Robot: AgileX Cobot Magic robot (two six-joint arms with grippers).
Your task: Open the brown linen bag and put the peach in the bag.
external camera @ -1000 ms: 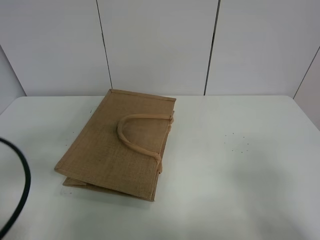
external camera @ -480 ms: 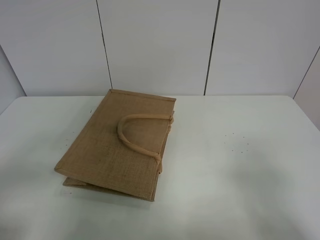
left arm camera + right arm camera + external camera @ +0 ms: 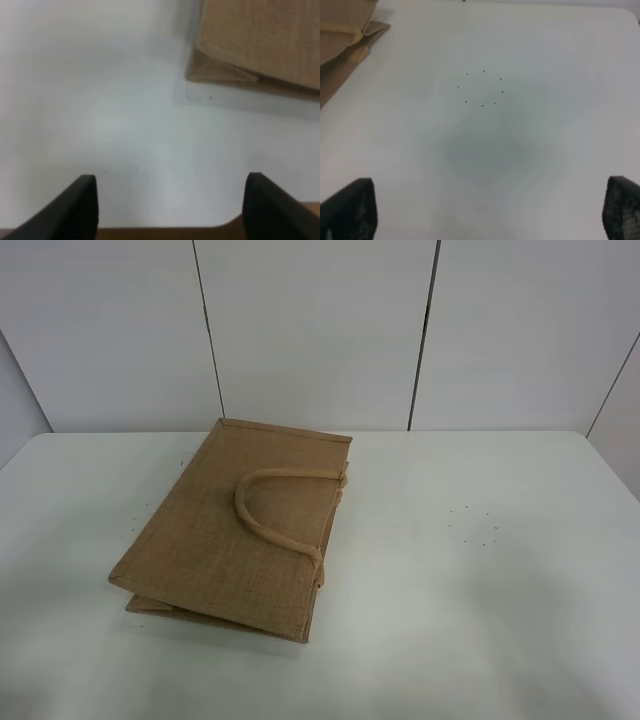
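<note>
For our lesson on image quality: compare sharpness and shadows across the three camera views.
Exterior high view: even, soft light; the flat tan-brown jute bag shows clear weave, with faint shadows on the white table. Left wrist view: blurred throughout, bag corner soft. Right wrist view: sharper, with a dim greyish shadow patch mid-table.

setting: lab-style test bench | bare white table (image 3: 480,570) | white panel wall (image 3: 320,330)

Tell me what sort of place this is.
Probably a lab or test bench, not a home: a bare white table, plain white wall panels behind it, and only a folded brown bag lying flat on it.
</note>
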